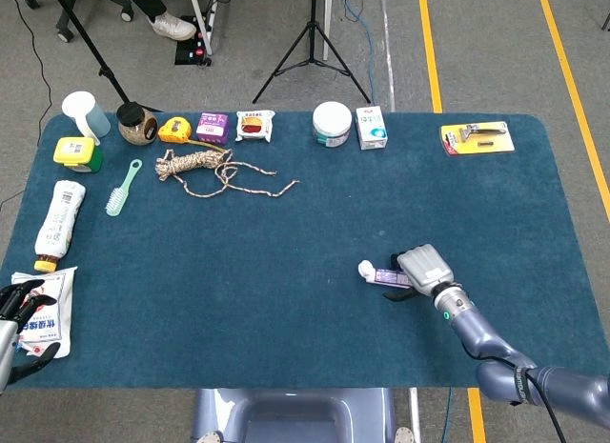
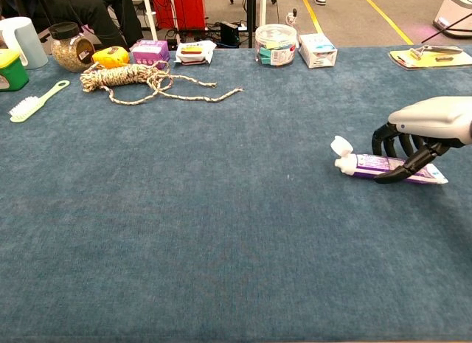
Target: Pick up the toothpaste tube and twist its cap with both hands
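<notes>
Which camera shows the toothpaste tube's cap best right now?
The chest view: the white cap appears from the side, flipped open at the toothpaste tube's left end, clear of the right hand. The head view shows the cap only as a small white blob.

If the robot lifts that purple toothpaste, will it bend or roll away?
The toothpaste tube looks soft and flat at its tail, so it would probably sag a little. Lying flat on the table, it likely won't roll. The right hand curls over it; the smooth plastic might slip.
</notes>
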### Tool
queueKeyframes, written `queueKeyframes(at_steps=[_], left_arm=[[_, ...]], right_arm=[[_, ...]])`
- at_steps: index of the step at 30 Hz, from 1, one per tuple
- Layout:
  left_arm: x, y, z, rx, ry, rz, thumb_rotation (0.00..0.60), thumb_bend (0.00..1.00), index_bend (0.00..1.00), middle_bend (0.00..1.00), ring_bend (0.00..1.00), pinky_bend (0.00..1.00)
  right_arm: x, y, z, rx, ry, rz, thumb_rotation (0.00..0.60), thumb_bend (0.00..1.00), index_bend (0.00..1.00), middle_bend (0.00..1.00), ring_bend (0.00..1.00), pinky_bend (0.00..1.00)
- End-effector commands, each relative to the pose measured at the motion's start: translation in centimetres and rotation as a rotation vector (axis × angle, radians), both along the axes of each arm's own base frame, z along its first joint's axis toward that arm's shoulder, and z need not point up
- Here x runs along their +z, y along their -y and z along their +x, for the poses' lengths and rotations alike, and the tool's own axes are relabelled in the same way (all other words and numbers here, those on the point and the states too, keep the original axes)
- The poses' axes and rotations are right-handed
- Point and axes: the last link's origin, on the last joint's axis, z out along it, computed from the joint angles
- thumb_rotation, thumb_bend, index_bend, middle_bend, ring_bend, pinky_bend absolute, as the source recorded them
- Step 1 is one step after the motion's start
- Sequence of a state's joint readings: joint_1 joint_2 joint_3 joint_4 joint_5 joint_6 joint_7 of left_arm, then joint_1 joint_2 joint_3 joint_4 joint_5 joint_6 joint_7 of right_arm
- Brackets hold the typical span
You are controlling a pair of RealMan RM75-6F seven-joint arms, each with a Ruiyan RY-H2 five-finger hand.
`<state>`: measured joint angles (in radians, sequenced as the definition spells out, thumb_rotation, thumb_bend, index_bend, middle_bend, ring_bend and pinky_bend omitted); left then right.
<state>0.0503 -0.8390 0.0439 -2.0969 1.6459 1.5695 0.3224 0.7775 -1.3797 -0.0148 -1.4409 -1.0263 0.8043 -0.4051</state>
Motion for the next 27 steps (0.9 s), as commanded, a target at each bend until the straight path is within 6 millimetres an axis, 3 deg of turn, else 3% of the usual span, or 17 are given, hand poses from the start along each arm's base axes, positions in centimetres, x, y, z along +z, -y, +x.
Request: queueKeyframes(at_steps=[1,4,10,27], left_arm=[[0.0,0.0,0.1,-0.003,0.001,0.001,0.600,0.18,0.32,0.21,0.18,0.21],[0.1,0.0,0.1,-0.004,0.002,0.003,0.600,0.18,0.32,0.21,0.18,0.21],[0.4,0.2,-0.1,0.004,0.000,0.009,0.600,0.18,0.32,0.21,0.18,0.21],[0.7,0.5,-0.5,0.015,0.004,0.020,0.600,0.18,0.32,0.21,0.18,0.21]], right_arm=[[-0.2,-0.3,-0.3,0.005,0.004,-0.019,0.276,0.28,0.38,0.46,0.49,0.44],[-0.4,-0.5,-0.2,0.014,0.017,-0.041,0.331,0.28,0.42,0.49,0.52,0.48],[-0.9,-0.7,-0.3,0.031,0.028,-0.073,0.383,0.28,0.44,0.51,0.54,0.50],[-1.5,0.1,-0.5,0.060,0.025,-0.109,0.443,0.28,0.48,0.53,0.56,0.52]])
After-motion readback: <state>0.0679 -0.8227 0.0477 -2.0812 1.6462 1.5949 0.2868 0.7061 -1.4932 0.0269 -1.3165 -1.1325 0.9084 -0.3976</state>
